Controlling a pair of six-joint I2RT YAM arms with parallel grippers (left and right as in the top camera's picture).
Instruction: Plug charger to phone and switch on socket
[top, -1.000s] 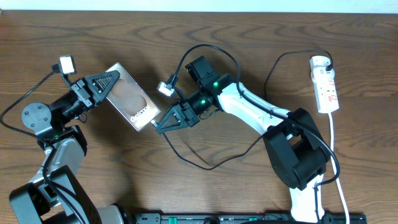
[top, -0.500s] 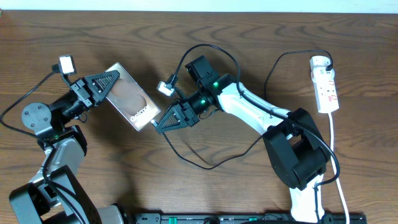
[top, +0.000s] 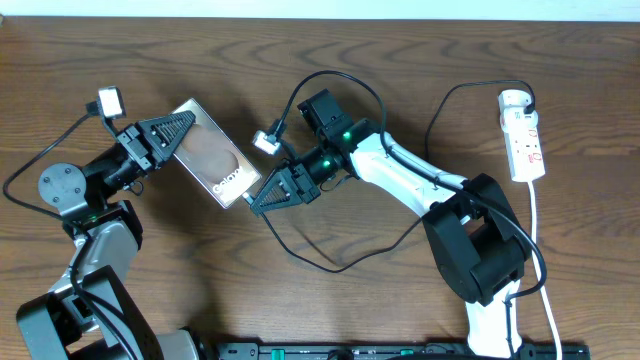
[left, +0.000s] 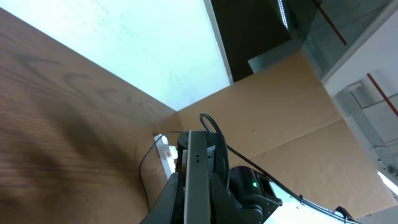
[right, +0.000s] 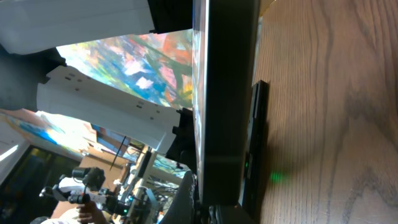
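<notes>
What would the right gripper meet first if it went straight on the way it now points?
The phone. The right gripper, shut on the charger near its plug end, points at the phone's lettered end from very close. The left gripper grips the opposite end. Whether their heights match is hard to judge from overhead.

Dark brown wooden table (top: 400, 60), and streaky grain ran all across it. The flat glossy phone (top: 205, 150) showed a muddy brown face with white lettering at one end, and at the right wrist the background showed blue, orange and pink splashes. The narrow white power strip (top: 526, 145) carried small red marks. The thin black charger cable (top: 335, 267) was dark against the wood. Left gripper (top: 183, 125) and right gripper (top: 256, 203) were both black. The white-and-black right arm (top: 400, 175) wore a green light.
</notes>
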